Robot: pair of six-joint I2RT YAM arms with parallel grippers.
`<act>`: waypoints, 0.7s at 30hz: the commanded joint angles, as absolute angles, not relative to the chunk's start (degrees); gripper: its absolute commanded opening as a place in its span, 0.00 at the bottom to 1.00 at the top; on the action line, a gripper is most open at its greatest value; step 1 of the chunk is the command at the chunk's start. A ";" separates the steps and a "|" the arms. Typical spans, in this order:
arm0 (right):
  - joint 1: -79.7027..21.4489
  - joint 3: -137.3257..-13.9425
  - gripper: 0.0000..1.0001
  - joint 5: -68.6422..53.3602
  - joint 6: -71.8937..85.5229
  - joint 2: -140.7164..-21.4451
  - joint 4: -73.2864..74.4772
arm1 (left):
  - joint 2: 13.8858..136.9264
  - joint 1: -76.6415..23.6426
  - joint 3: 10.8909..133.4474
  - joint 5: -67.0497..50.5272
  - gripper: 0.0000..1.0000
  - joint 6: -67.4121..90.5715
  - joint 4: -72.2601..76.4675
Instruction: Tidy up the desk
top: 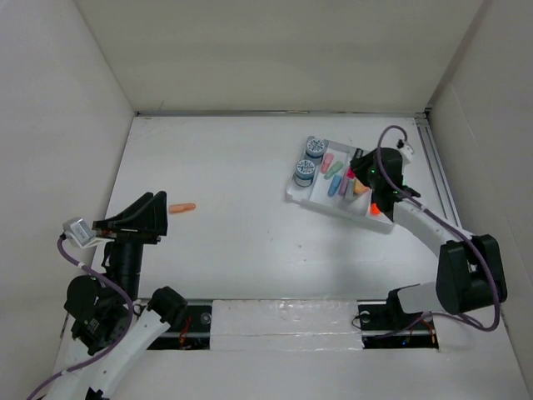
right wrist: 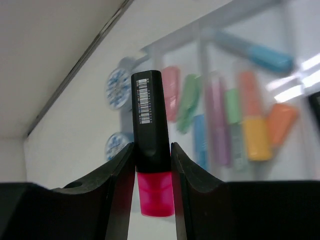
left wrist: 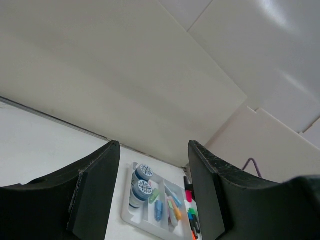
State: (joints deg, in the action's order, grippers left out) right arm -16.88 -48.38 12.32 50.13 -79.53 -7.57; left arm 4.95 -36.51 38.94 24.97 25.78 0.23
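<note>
The table (top: pixel 250 258) is big, flat and white, with white walls on its left, far and right sides. It fills most of the top view.

A small white tray (top: pixel 321 204) sits on the far right part of the table. It has a few boxes inside. In the left box are two round blue-and-white rolls (top: pixel 315 147), one just beside the other. In the middle boxes lie pale highlighters (top: pixel 335 168) — pink, green, blue, purple, yellow and orange ones.

The right pincer (top: pixel 360 177) is over the right side of the tray. It is squeezing a black marker (right wrist: pixel 149 115) between its two fingers. The marker has a pink end and a white barcode sticker on the black part. The black part sticks out past the fingertips, and the pink end sits back between the fingers. The marker does not touch the tray.

The left pincer (top: pixel 158 215) is on the near left side, well apart from the tray. Its fingers are half open and nothing is between them. It points toward the far right — its own camera sees the tray in the gap between the fingers.

A small orange marker (top: pixel 182 207) lies flat on the table, far below the tips of the left pincer, on their right.
</note>
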 commanded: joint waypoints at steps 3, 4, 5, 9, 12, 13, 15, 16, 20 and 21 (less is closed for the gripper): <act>-2.24 -43.07 0.10 2.04 52.65 -76.90 -7.55 | 5.71 -36.21 39.11 23.64 0.53 25.31 2.81; -0.11 -42.54 0.10 0.54 52.30 -77.25 -7.73 | 6.06 -36.21 39.11 23.90 0.53 25.40 2.81; 2.00 -41.76 0.10 -1.56 52.47 -77.43 -7.56 | 6.24 -36.21 39.11 23.65 0.53 25.40 2.81; 10.63 -40.96 0.13 -10.97 52.65 -79.71 -8.52 | 7.20 -36.21 39.11 23.64 0.53 25.40 2.90; 11.95 -40.96 0.19 -14.85 53.35 -83.22 -9.66 | 8.00 -36.21 39.20 23.38 0.53 25.49 2.73; 13.61 -40.96 0.21 -15.90 53.96 -83.93 -9.84 | 8.09 -36.21 39.11 23.29 0.53 25.49 2.72; 14.85 -39.82 0.27 -18.01 54.58 -84.55 -11.59 | 8.43 -36.21 38.94 22.68 0.53 25.40 2.81; 14.85 -39.47 0.33 -18.63 55.10 -84.29 -12.04 | 8.52 -36.21 38.85 22.50 0.53 25.40 2.90; 15.47 -38.41 0.58 -16.09 55.55 -79.99 -11.86 | 9.05 -36.21 38.94 21.62 0.53 25.40 2.99; 15.47 -38.06 0.60 -15.65 55.81 -78.76 -12.30 | 9.05 -36.21 38.94 21.62 0.53 25.40 3.08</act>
State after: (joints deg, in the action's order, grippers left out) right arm 15.11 -38.22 -14.92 54.85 -83.02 -7.75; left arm 8.03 -36.51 38.94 22.94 25.80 0.27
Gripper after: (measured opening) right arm 0.587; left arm 0.531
